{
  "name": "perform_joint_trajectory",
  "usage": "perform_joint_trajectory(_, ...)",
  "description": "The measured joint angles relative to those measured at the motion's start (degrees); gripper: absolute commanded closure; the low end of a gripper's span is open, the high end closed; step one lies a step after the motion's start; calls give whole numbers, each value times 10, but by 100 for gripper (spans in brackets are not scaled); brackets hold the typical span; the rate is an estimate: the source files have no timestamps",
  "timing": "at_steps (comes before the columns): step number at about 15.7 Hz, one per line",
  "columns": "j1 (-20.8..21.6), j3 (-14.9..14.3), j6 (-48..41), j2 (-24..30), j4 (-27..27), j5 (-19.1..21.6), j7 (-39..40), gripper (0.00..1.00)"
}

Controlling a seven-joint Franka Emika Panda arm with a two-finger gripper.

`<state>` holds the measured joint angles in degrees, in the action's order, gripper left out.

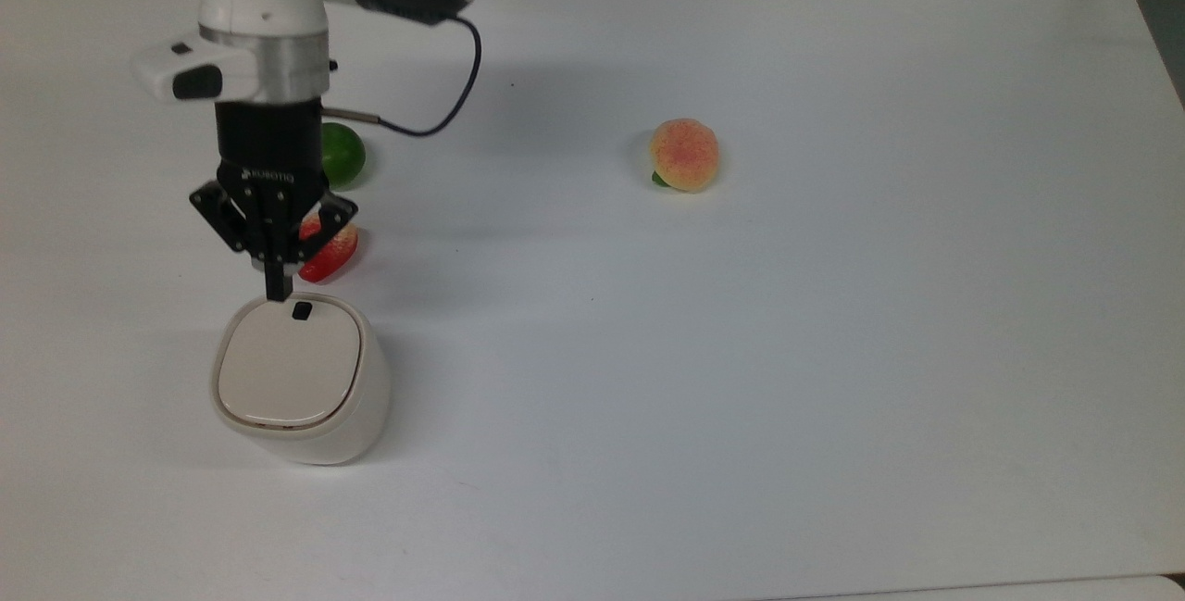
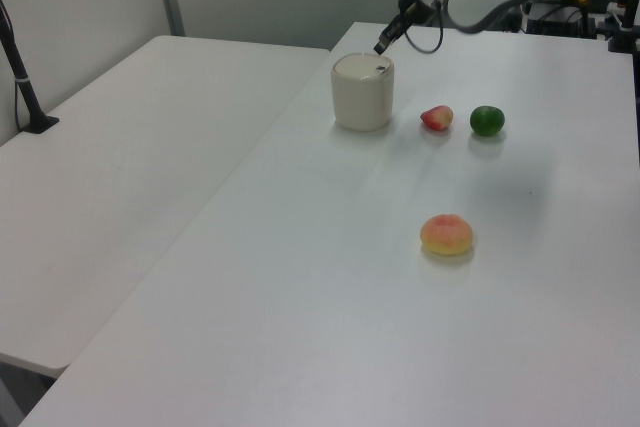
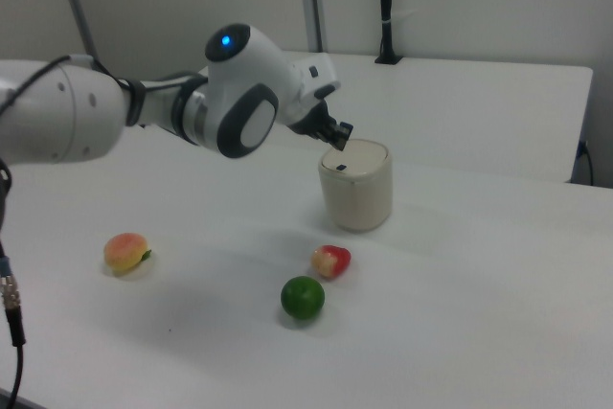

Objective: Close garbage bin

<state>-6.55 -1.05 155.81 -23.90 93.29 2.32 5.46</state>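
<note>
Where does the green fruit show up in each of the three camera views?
Top view: the green fruit is upper left, partly behind the gripper.
Left view: upper right, on the red fruit's right.
Right view: lower middle, just below the red fruit.
Shared landmark: the garbage bin, its lid down; red fruit lies between it and green fruit.

White tabletop point(image 1: 833, 351). Garbage bin point(image 1: 301, 379), cream, lid flat, at lower left. Gripper point(image 1: 276, 291), jaws together, tip just at its 12 o'clock. Red fruit point(image 1: 331, 249), green fruit point(image 1: 343, 155) beyond; peach point(image 1: 683, 154) well apart at 2 o'clock.
</note>
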Motion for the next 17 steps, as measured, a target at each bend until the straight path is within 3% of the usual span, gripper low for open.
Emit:
perform_joint_trajectory(1,0,0,-27,16,0,1,-4,93)
perform_joint_trajectory(2,0,0,-56,33,0,3,-11,78)
perform_joint_trajectory(3,1,0,-89,52,0,4,-24,51)
perform_joint_trajectory(4,2,0,-124,71,0,5,-38,36)
perform_joint_trajectory(6,5,1,-195,106,0,5,-76,16)
perform_joint_trajectory(7,9,1,-231,123,0,5,-98,0)
perform_joint_trajectory(10,20,4,-314,157,-1,5,-138,0)
perform_joint_trajectory(17,60,17,-501,241,-2,6,-150,0)
